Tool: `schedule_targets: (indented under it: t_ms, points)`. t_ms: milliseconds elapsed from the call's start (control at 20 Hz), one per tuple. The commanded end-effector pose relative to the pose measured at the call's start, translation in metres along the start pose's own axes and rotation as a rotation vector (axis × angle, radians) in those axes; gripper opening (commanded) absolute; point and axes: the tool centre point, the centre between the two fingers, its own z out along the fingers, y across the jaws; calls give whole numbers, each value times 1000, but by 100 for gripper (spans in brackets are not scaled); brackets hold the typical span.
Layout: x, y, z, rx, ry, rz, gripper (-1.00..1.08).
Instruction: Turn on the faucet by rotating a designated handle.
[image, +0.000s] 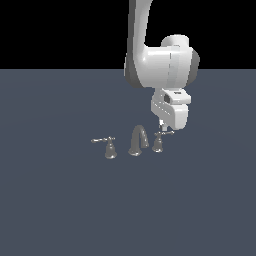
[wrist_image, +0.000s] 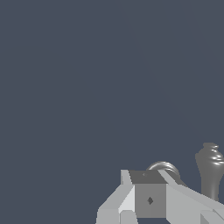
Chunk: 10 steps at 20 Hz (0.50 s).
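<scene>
Shiny grey metal handle (image: 159, 142), bell-shaped post, lever seemingly angled upward

Three faucet parts stand in a row on the floor (image: 60, 200). Spout (image: 137, 141) in the middle. Handle (image: 159, 141) just beside it on the exterior view's right, lever pointing right. Second handle (image: 109, 146) on the exterior view's left, a bit further from the spout, lever pointing left. Gripper (image: 161, 123) hangs directly above the right handle, close to its lever; contact cannot be told. Arm (image: 150, 50) rises behind it.
</scene>
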Motion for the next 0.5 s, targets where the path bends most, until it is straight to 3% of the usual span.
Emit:
schedule_targets:
  t_ms: [0,450]
  points:
    - [3,-1,3,1,0,11,-100]
    - [7,6,2,2,-1,13,-100]
